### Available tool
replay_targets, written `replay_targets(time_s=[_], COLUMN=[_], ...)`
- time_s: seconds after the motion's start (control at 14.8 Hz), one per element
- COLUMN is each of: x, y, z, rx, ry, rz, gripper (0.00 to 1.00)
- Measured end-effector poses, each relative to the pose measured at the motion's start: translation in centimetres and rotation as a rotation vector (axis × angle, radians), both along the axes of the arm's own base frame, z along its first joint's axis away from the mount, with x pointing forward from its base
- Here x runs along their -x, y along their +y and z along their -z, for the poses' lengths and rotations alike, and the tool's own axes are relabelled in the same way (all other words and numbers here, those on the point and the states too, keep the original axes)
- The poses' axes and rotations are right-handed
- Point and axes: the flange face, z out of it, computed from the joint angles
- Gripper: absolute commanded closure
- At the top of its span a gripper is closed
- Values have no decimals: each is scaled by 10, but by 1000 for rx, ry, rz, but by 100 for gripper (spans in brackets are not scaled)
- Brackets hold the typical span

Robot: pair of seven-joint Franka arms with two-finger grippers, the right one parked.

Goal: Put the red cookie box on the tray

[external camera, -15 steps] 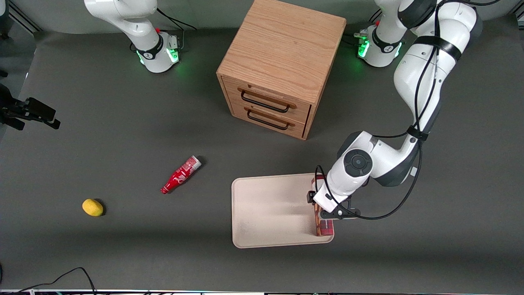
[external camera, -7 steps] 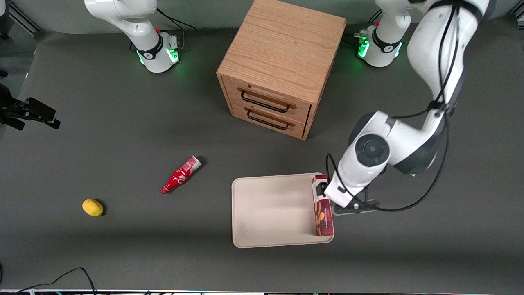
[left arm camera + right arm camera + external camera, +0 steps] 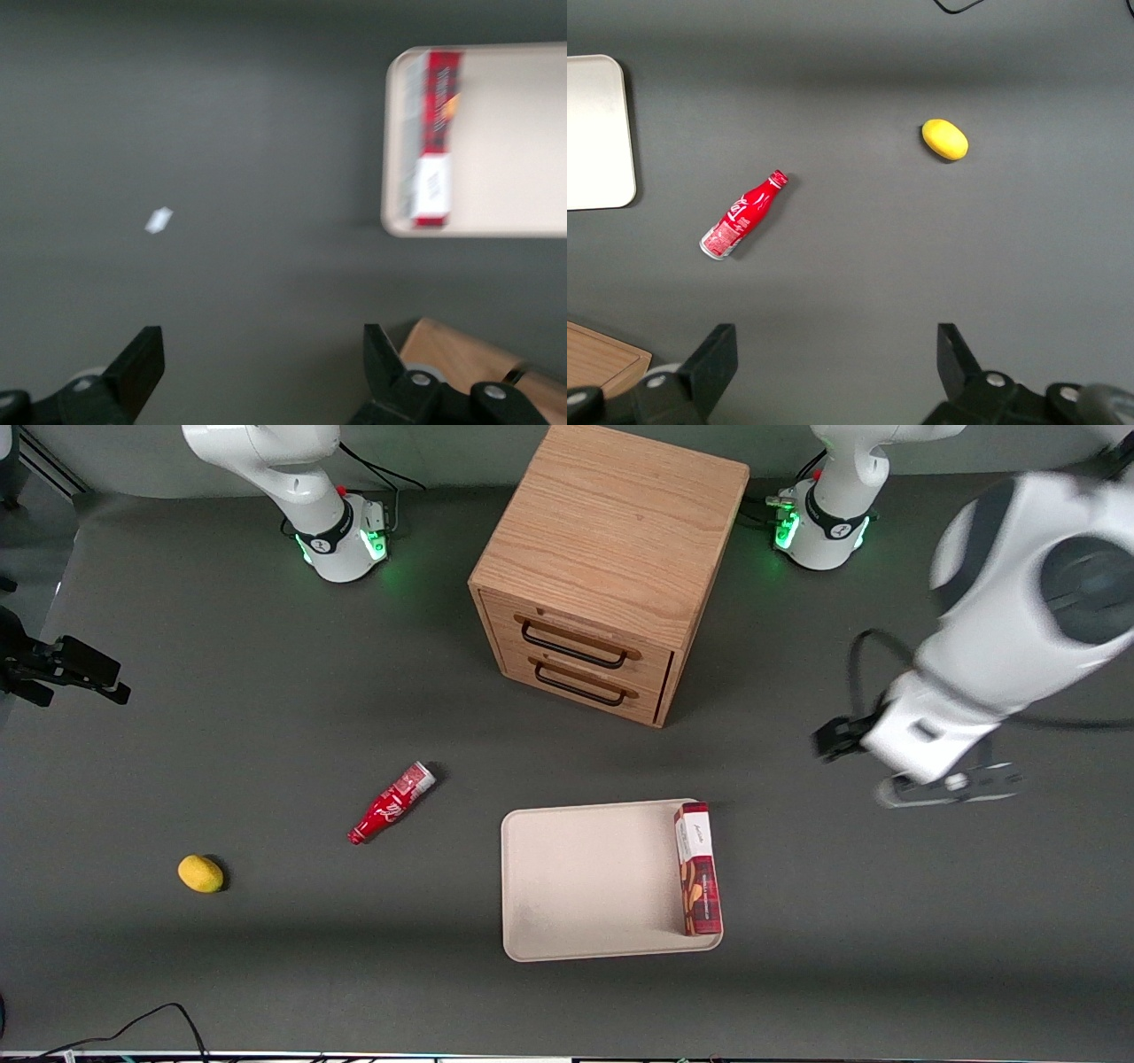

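Red cookie box (image 3: 697, 868) lying flat on the tray (image 3: 585, 877), along the tray's edge toward the working arm's end of the desk (image 3: 266, 957), white end panel pointing toward the wooden drawer cabinet (image 3: 602, 576). Gripper (image 3: 264, 367) raised above bare desk, well apart from the tray toward the working arm's end, fingers (image 3: 142, 359) spread wide, holding nothing. Red soda bottle (image 3: 391, 803) on its side toward the parked arm's end from the tray, yellow lemon (image 3: 200, 873) farther still that way.
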Motion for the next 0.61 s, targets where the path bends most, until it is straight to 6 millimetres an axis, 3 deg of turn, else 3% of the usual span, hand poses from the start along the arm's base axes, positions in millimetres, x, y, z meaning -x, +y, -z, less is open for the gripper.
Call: replay_targets(time_s=[0.14, 0.34, 0.47, 0.61], x=[15, 30, 43, 60], y=[48, 106, 134, 146], z=[-22, -20, -10, -1], rx=[-12, 9, 24, 30], ry=[40, 80, 83, 61], rz=[45, 109, 120, 118], gripper=[0, 0, 0, 0])
